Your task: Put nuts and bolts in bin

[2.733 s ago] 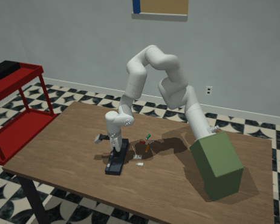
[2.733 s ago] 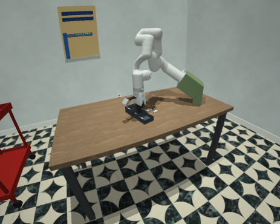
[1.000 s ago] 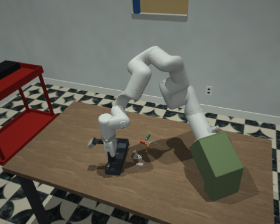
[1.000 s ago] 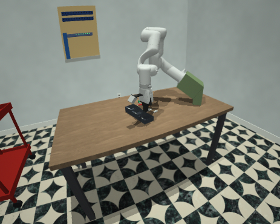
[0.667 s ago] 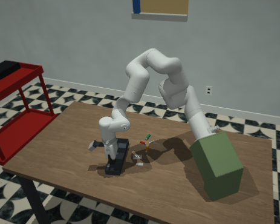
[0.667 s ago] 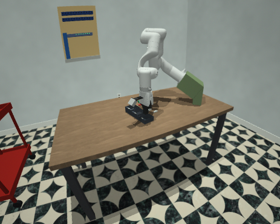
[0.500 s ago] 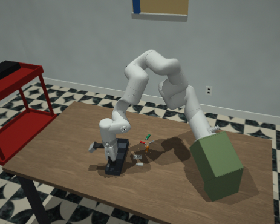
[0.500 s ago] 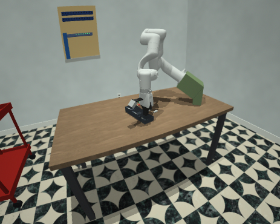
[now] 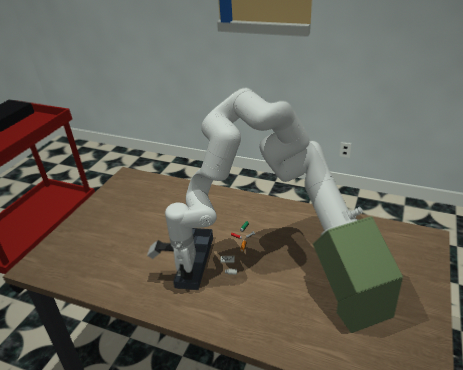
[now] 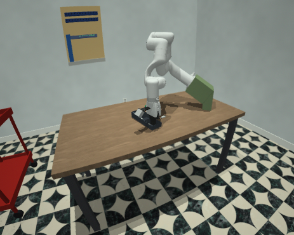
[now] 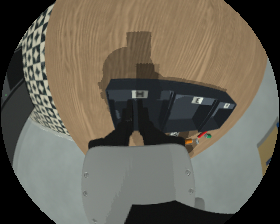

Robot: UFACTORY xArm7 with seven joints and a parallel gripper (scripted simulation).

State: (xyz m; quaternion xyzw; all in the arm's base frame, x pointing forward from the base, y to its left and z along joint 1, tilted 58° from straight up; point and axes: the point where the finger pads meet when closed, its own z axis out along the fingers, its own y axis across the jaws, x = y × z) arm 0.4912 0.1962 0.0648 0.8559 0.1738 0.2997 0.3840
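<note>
My gripper [image 9: 180, 272] [image 10: 153, 120] [image 11: 135, 106] points down into the end compartment marked H of the black three-part bin block. Its fingers are nearly together; no thing shows between them, though the tips are dark. The bin marked E [image 11: 186, 116] is the middle compartment; I see no contents in its visible part. Beside the block on the table lie a grey bolt-like piece [image 9: 250, 235] [image 11: 196, 142], a pale piece with dark marks [image 9: 227, 259] and a small whitish cylinder [image 9: 231, 271] [image 10: 163, 117]. I cannot tell which small pieces are nuts.
An orange piece [image 9: 243, 244] [image 11: 188, 141], a red cylinder [image 9: 236, 235] [image 11: 202, 135] and a green cylinder [image 9: 244, 226] [image 11: 208, 136] lie near the bolt-like piece. The arm's large green base [image 9: 364, 259] [image 10: 200, 89] stands at the table's right. A red cart [image 9: 39, 214] is left.
</note>
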